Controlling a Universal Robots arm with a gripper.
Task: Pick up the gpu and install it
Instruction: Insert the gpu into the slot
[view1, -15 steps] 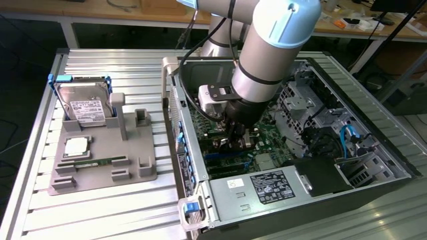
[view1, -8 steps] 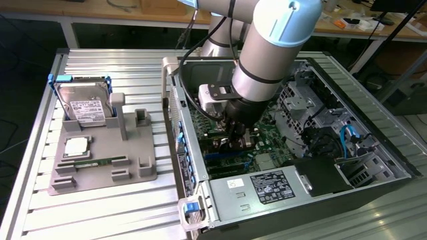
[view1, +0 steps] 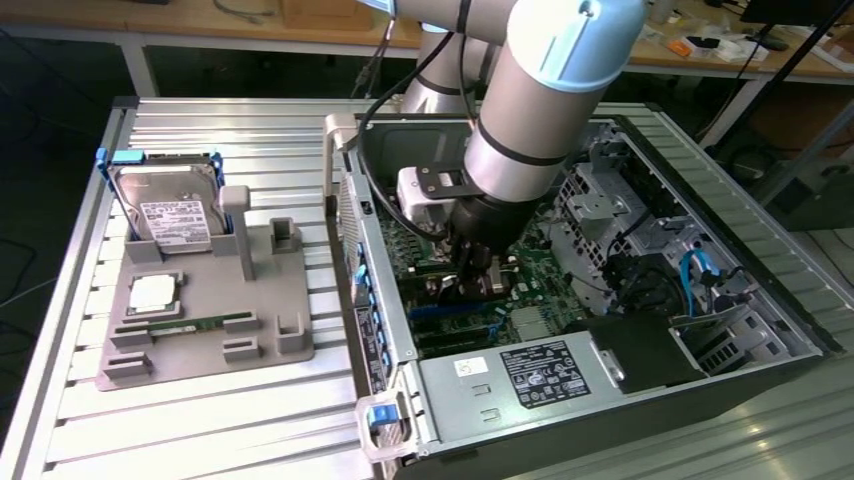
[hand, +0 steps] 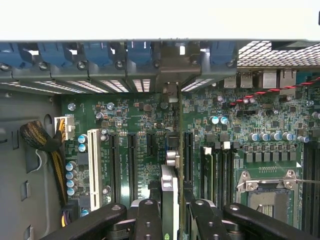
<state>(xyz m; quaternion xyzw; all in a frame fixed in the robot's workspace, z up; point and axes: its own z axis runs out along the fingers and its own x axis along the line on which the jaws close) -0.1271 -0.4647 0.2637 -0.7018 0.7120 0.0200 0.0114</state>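
My pincer (hand: 175, 212) is clamped narrow on the gpu (hand: 170, 190), held edge-on just above the motherboard (hand: 130, 115), its long axis parallel to the black expansion slots (hand: 131, 160) beside it.

The case (view1: 707, 395) is black outside, grey metal within. Inside the case, the motherboard (hand: 145, 120) is green, with 1 white slot (hand: 93, 160), black slots (hand: 132, 160) and blue-topped capacitors (hand: 71, 175); the gripper (hand: 172, 205) is black, the gpu (hand: 170, 185) silver-edged. Blue latches (hand: 100, 52) line the case's one wall. Beside the case, a silver hard drive (view1: 160, 185) with a white label (view1: 180, 220) sits on a grey tray (view1: 267, 335); the table (view1: 200, 430) is ribbed grey.
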